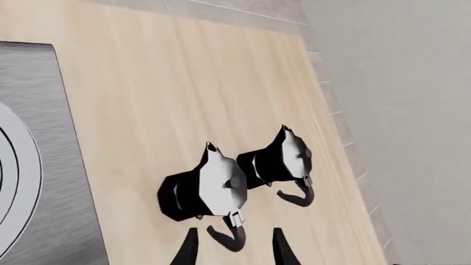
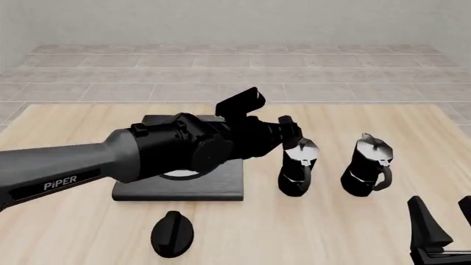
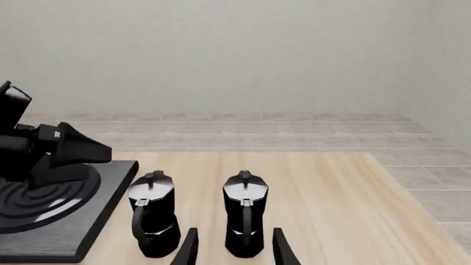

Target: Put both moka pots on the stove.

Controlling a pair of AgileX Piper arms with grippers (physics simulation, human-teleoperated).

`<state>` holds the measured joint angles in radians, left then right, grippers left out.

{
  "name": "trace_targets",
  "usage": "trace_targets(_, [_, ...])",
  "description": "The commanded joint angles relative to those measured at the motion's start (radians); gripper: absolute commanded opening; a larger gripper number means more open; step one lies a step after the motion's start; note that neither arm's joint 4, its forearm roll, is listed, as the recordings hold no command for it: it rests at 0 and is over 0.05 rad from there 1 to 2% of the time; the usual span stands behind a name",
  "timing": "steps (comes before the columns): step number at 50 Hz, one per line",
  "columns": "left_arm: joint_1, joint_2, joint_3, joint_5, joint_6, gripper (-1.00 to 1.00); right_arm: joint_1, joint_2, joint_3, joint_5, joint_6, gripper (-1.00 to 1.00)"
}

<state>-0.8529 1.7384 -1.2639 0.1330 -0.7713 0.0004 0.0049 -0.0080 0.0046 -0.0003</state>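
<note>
Two black moka pots with silver lids stand upright on the wooden table, to the right of the stove. The left pot is close to the stove's edge, and the right pot stands beside it. My left gripper reaches across the stove and is open just behind the left pot's lid. In the left wrist view that pot's curved handle sits between the open fingertips. My right gripper is open near the table's front right, in front of the right pot.
A black oval knob lies on the table in front of the stove. The left arm covers most of the burner. The table's right edge runs close past the pots. Tiled floor lies beyond.
</note>
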Motion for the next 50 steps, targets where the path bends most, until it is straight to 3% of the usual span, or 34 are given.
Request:
trace_targets(1, [-0.017, 0.051, -0.012, -0.027, -0.014, 1.0, 0.0, 0.0, 0.002, -0.002, 0.0, 1.0])
trace_targets(50, [-0.074, 0.207, -0.001, -0.124, -0.081, 1.0, 0.0, 0.0, 0.002, -0.002, 0.0, 1.0])
